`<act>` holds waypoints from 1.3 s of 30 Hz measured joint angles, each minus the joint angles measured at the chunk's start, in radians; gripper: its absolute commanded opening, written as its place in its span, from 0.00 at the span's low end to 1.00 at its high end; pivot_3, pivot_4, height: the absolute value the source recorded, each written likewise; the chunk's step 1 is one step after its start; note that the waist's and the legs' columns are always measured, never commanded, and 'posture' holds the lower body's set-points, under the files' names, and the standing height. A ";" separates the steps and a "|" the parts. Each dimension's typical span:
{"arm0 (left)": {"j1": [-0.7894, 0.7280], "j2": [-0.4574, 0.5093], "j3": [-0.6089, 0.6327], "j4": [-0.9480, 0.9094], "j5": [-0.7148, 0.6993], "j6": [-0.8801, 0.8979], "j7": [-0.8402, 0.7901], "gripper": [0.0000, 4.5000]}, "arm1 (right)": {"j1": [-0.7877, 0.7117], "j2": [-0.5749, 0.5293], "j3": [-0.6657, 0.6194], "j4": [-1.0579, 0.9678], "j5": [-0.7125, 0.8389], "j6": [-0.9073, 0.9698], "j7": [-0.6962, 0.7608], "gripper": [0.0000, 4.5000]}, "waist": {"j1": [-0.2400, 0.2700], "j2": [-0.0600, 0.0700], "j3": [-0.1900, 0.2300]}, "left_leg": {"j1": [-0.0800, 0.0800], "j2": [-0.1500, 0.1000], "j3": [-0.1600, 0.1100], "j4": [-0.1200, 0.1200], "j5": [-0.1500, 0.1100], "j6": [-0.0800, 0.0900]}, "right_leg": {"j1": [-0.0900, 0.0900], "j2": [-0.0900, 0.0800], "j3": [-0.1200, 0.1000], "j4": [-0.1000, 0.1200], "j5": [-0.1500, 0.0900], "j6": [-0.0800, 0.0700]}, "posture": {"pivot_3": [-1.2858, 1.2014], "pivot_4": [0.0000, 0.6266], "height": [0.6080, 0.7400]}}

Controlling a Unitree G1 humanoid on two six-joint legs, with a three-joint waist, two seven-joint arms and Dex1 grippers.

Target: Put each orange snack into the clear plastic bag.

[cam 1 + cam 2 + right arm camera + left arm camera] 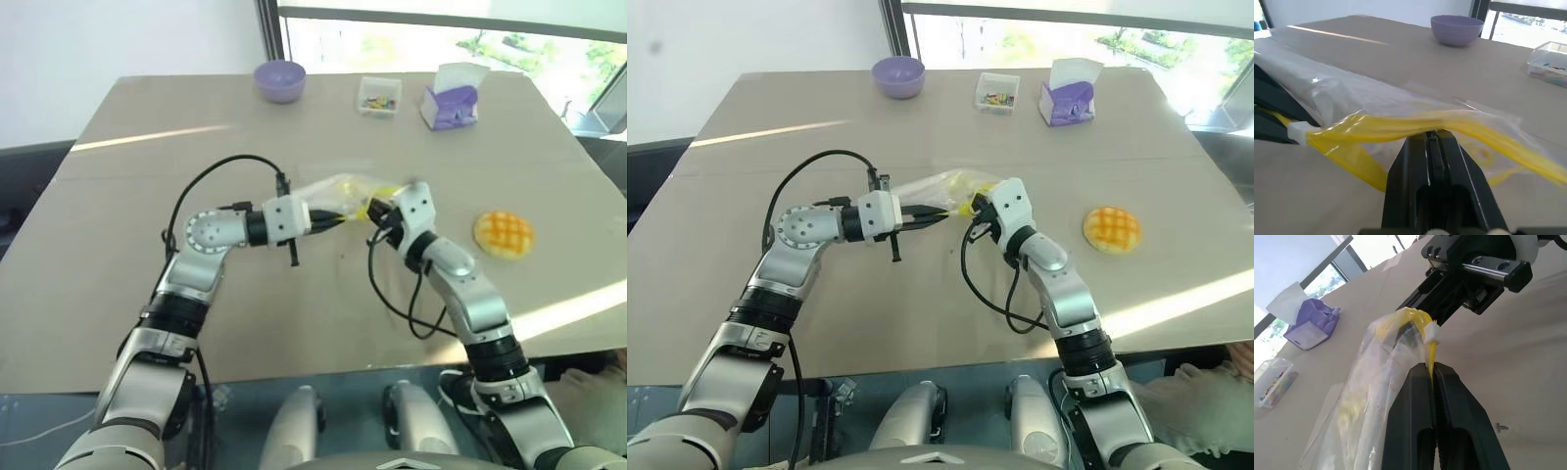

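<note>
**Bun off to the right of a bag held by both claws**

Orange snack (1112, 229) alone on the table toward its right edge, well apart from the clear plastic bag (939, 188); bag lifted over mid-table, yellow seal strung between the claws; left claw (939, 214) pinching one end, right claw (976, 213) pressed together on the other; right arm nearer the bun, probably the one to fetch it.

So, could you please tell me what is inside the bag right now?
No snack shows through the bag; the bun lies on the table, apart from it. The crumpled film hides part of the inside.
</note>
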 measured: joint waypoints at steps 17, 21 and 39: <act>-0.012 -0.003 0.042 0.011 -0.063 0.124 -0.084 0.00 | -0.022 -0.169 0.133 0.119 -0.305 -0.140 -0.106 0.01 | -0.001 0.000 0.000 | 0.000 0.000 0.000 0.000 0.000 0.000 | 0.000 0.000 0.000 0.000 0.000 0.000 | 0.52 0.24 0.98; -0.013 -0.003 0.042 0.011 -0.067 0.166 -0.100 0.00 | -0.029 -0.209 0.189 0.186 -0.426 -0.196 -0.139 0.01 | -0.001 0.000 0.000 | 0.000 0.000 0.000 0.000 0.000 0.000 | 0.000 0.000 0.000 0.000 0.000 0.000 | 0.52 0.24 0.98; 0.018 -0.003 0.041 -0.039 -0.023 0.252 -0.026 0.00 | -0.070 -0.264 0.262 0.183 -0.669 -0.288 -0.162 0.98 | -0.003 0.000 0.000 | 0.000 0.000 0.000 0.001 0.000 0.000 | 0.000 0.000 0.000 0.000 0.000 0.000 | 0.52 0.24 0.98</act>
